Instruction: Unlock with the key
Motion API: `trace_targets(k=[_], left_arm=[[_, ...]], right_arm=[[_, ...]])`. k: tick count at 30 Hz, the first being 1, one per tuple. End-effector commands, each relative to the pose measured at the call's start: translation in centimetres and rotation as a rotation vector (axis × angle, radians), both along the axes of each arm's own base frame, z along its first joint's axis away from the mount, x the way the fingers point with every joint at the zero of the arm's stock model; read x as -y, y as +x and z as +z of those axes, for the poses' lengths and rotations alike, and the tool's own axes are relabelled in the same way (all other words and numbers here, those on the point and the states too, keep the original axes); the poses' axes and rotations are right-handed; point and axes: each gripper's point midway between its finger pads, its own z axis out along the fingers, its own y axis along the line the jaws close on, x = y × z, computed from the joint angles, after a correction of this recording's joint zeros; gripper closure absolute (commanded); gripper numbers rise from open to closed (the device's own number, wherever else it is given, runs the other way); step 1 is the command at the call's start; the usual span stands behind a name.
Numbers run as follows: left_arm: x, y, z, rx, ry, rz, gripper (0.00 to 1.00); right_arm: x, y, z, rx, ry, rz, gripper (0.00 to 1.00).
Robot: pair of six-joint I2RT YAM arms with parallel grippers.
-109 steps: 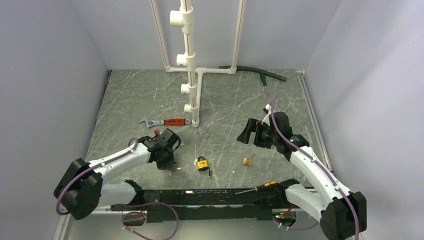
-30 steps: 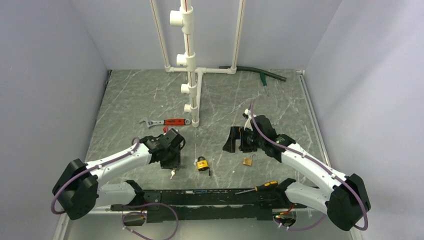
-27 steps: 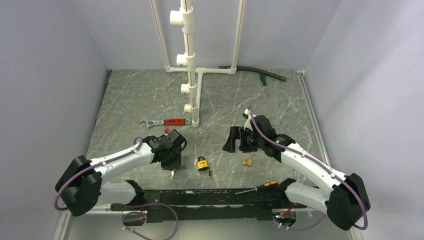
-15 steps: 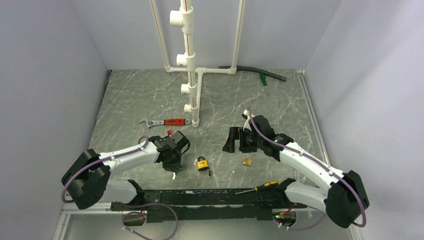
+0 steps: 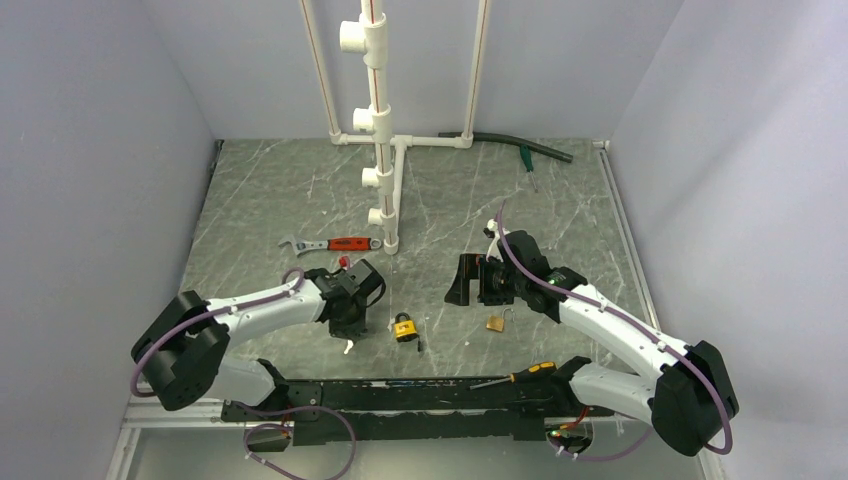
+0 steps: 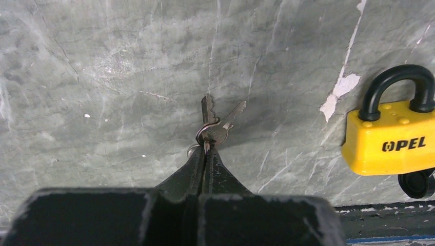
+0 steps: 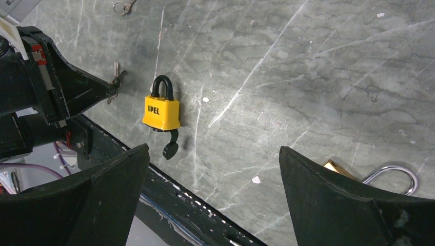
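Observation:
The key (image 6: 216,127), a small bunch of two grey metal keys on a ring, lies on the marbled table. My left gripper (image 6: 206,149) is shut on the ring end of the bunch, and the blades fan out beyond the fingertips. The yellow padlock (image 6: 391,143) with a black shackle lies flat just right of the key, a black cover flap at its bottom. Seen from above, the left gripper (image 5: 354,314) sits left of the padlock (image 5: 405,328). My right gripper (image 7: 214,148) is open and empty, hovering above the table and looking down at the padlock (image 7: 161,113) and the key (image 7: 117,76).
A brass padlock (image 5: 495,322) with an open shackle lies under the right arm. A black-and-yellow screwdriver (image 5: 520,376) rests on the black rail (image 5: 400,395) at the near edge. A red-handled wrench (image 5: 330,244), white pipe frame (image 5: 380,150) and dark hose (image 5: 520,148) stand farther back.
The left gripper has closed onto the key bunch and its arm has shifted slightly right toward the padlock. The right arm has held still over the last second.

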Motion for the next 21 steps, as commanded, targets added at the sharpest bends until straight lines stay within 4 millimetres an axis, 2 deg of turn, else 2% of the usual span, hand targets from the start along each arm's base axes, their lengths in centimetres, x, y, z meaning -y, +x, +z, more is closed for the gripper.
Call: trace_targets(k=[1, 9, 17, 21], left_arm=[[0.9, 0.9, 0.1, 0.043, -0.022, 0.006, 1.0], [4.5, 2.0, 6.3, 0.108, -0.225, -0.012, 1.0], [6.3, 2.3, 10.4, 0.159, -0.362, -0.012, 1.0], [6.9, 3.2, 13.0, 0.219, -0.423, 0.025, 1.0]], right_arm=[[-0.3, 0.3, 0.9, 0.026, 0.015, 0.0, 0.0], [-2.2, -0.7, 3.3, 0.111, 0.109, 0.09, 0.0], [-4.7, -2.2, 4.7, 0.154, 0.139, 0.185, 0.0], [-5.9, -3.1, 6.6, 0.24, 0.185, 0.225, 0.01]])
